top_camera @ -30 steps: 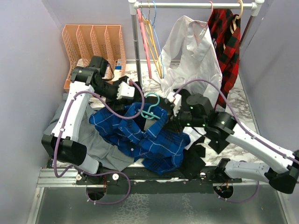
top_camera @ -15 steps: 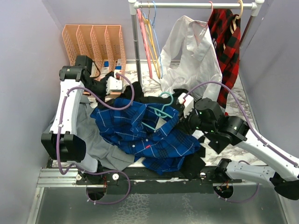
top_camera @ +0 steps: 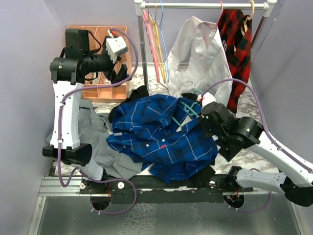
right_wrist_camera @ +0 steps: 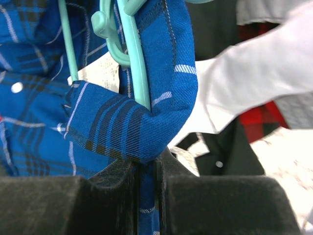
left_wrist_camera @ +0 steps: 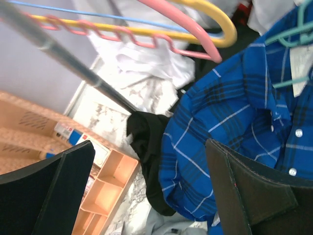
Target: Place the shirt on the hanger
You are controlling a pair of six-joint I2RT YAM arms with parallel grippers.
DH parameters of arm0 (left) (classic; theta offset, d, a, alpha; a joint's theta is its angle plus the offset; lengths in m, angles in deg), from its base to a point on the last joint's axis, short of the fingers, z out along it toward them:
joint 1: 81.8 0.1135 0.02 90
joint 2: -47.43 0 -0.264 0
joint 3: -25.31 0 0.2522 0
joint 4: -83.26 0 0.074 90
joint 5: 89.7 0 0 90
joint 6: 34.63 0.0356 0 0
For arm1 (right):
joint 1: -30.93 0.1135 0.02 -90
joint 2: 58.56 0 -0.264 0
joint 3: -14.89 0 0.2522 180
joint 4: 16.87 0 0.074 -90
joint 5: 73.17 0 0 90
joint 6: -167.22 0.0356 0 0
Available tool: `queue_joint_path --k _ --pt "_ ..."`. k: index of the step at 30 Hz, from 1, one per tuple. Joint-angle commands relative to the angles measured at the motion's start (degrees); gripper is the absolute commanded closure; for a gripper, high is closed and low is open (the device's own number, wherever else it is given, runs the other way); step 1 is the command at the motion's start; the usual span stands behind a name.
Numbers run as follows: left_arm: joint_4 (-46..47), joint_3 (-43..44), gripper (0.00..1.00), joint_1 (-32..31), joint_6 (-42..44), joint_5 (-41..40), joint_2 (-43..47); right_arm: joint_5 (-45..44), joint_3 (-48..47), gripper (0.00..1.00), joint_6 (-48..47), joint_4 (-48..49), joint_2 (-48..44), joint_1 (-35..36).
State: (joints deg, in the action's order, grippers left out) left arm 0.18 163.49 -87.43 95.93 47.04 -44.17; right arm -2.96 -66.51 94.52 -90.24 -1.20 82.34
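Blue plaid fills the middle of the table: the shirt (top_camera: pixel 161 134) lies in a loose heap, its near-left edge over a grey shirt (top_camera: pixel 100 142), its collar end raised toward the right arm. The hanger (right_wrist_camera: pixel 134 54) sits inside that collar opening, one teal shoulder wrapped in a fold of the cloth. The right gripper (right_wrist_camera: pixel 146 169) is closed tight on that fold, with the hanger's shoulder just above the pinch; whether the plastic itself is caught I cannot tell. The left gripper (left_wrist_camera: pixel 149 144) is spread wide and holds nothing, up over the orange tray (top_camera: pixel 105 88), well apart from the shirt.

As I judge it, both shoulders are inside the shirt. The main risk is that one side slides off, since most of the shirt's weight hangs on one narrow pinch. A pull upward could also drag the black cloth (left_wrist_camera: pixel 149 161) tucked under the shirt's edge, or swing the hook into the white shirt (top_camera: pixel 200 54) hanging just behind.
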Motion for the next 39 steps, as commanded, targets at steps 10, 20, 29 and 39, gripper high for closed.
queue_joint_path --k 10,20,29,39 --pt "13.9 16.8 0.01 -0.1 -31.8 -17.6 -3.8 -29.7 2.0 0.99 -10.4 20.0 4.2 -4.7" --pt "16.3 18.7 0.01 -0.1 -38.8 -35.1 -3.4 -11.4 -2.2 0.99 -28.8 42.4 6.5 -16.4" --pt "16.2 17.3 0.01 0.0 -38.5 -35.8 -2.3 -13.0 -11.1 0.99 -38.7 48.4 13.8 -16.5" --pt "15.7 18.8 0.01 -0.1 -38.7 -33.4 -3.1 -18.5 -20.7 0.99 -48.2 52.3 20.2 -17.0"
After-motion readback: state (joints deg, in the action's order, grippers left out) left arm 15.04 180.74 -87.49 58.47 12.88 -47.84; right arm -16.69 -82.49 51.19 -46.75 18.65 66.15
